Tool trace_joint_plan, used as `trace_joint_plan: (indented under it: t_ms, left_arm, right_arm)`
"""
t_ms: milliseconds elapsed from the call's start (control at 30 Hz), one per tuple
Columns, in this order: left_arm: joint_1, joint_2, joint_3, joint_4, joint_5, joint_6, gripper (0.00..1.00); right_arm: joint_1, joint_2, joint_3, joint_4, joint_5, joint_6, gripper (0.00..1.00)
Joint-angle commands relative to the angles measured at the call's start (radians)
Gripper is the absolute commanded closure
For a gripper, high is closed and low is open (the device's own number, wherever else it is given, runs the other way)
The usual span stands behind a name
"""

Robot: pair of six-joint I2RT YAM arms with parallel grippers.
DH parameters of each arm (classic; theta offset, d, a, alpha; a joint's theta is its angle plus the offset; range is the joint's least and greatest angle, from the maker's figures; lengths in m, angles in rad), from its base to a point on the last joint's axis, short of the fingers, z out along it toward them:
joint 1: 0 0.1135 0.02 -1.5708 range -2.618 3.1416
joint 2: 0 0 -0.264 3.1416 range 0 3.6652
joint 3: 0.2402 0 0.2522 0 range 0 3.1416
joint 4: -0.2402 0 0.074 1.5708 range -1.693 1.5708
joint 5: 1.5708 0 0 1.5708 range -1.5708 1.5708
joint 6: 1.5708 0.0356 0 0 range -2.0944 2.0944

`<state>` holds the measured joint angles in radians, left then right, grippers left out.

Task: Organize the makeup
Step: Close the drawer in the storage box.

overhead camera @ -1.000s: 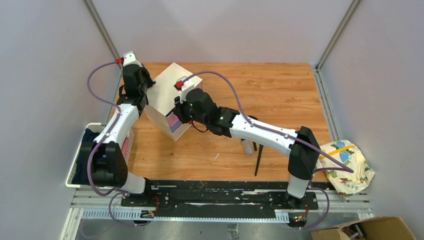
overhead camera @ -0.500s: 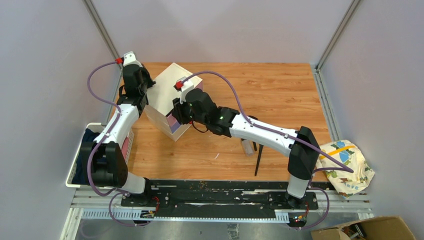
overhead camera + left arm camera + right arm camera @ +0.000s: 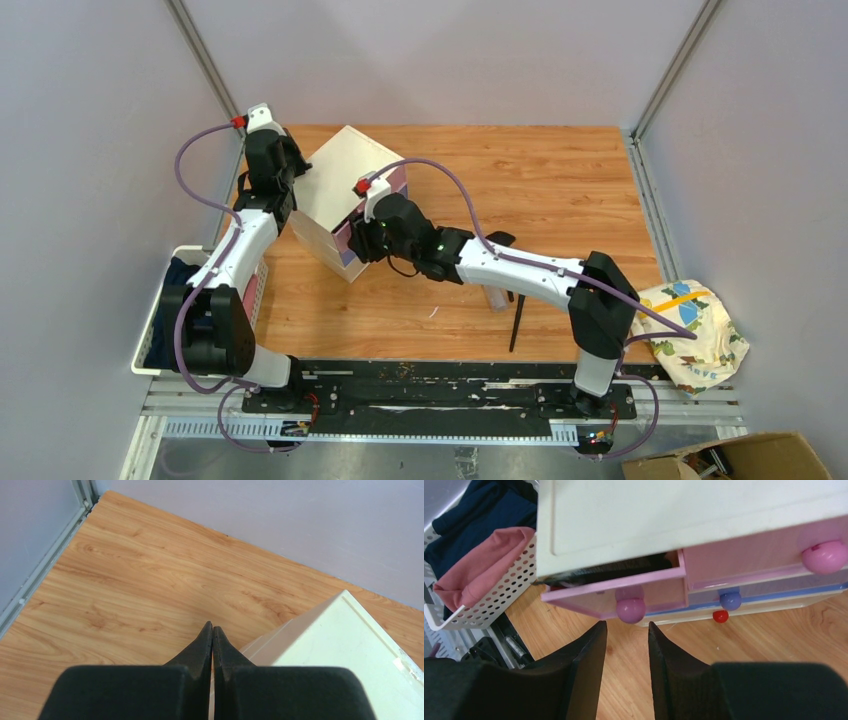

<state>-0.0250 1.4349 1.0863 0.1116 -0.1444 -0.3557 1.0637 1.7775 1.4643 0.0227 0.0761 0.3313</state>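
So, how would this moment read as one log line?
left hand shut, beside box | right hand open, just short of knob | pink drawer ajar

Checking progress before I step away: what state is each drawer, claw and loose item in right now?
pink drawer by the basket: pulled partly out, dark items inside.
other pink drawer: shut.
purple drawer: shut.
left claw: shut, empty, beside the cream box.
right claw: open, empty, facing the pulled-out drawer's knob.
black brush: lying flat on the table.
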Motion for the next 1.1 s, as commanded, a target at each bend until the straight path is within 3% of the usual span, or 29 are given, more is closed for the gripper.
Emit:
trace_joint_plan:
  t_ms: [0,267,567,767,900,1067]
  left_arm:
    - [-0.025,0.010,-0.043,-0.121,0.037,-0.014,1.00]
    - [-0.025,0.012,-0.045,-0.122,0.037,-0.010,1.00]
    - [-0.024,0.018,-0.046,-0.121,0.040,-0.012,1.00]
    - [-0.025,0.015,-0.046,-0.121,0.043,-0.012,1.00]
    - [-0.024,0.015,-0.047,-0.121,0.042,-0.012,1.00]
    - [-0.024,0.011,-0.046,-0.123,0.038,-0.010,1.00]
  right_arm:
    - [-0.026,-0.019,-0.056,0.090,-0.021,0.033,0.60]
    - [-0.046,-0.052,-0.176,0.258,-0.060,0.029,0.59]
    - [-0.101,-0.167,-0.380,0.542,-0.281,0.131,0.59]
    - [-0.210,-0.155,-0.448,0.780,-0.474,0.346,0.59]
    - [-0.271,-0.068,-0.399,0.899,-0.643,0.545,0.58]
    - [-0.283,0.030,-0.352,0.994,-0.730,0.701,0.58]
